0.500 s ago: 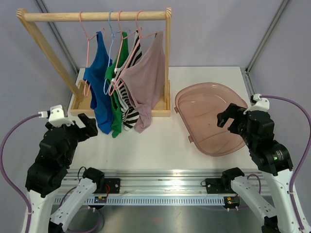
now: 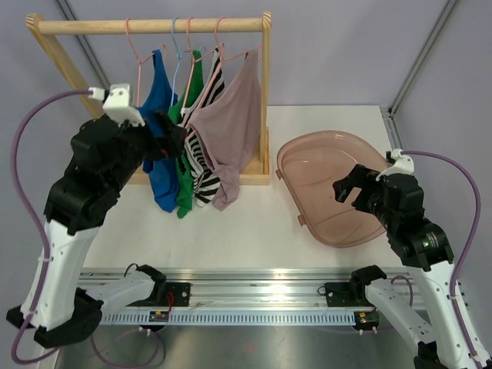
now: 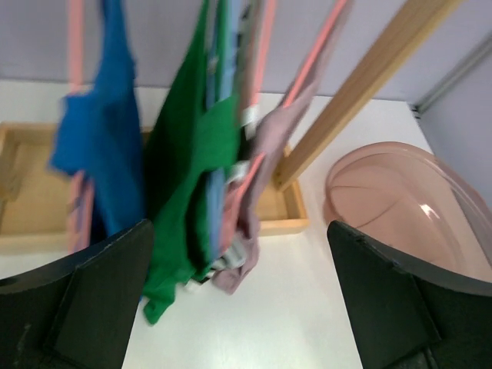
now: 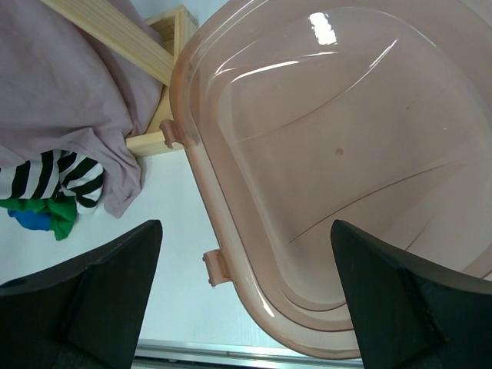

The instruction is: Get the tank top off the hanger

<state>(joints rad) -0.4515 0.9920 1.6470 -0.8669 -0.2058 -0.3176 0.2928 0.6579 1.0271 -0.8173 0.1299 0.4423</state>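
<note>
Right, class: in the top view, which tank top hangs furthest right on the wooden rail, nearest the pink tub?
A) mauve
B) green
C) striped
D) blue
A: the mauve tank top hangs last on the wooden rail, beside the post on the pink tub side.

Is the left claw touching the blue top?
Cannot tell. In the top view the left claw overlaps the blue top; the left wrist view is blurred, showing neither contact nor gap.
</note>
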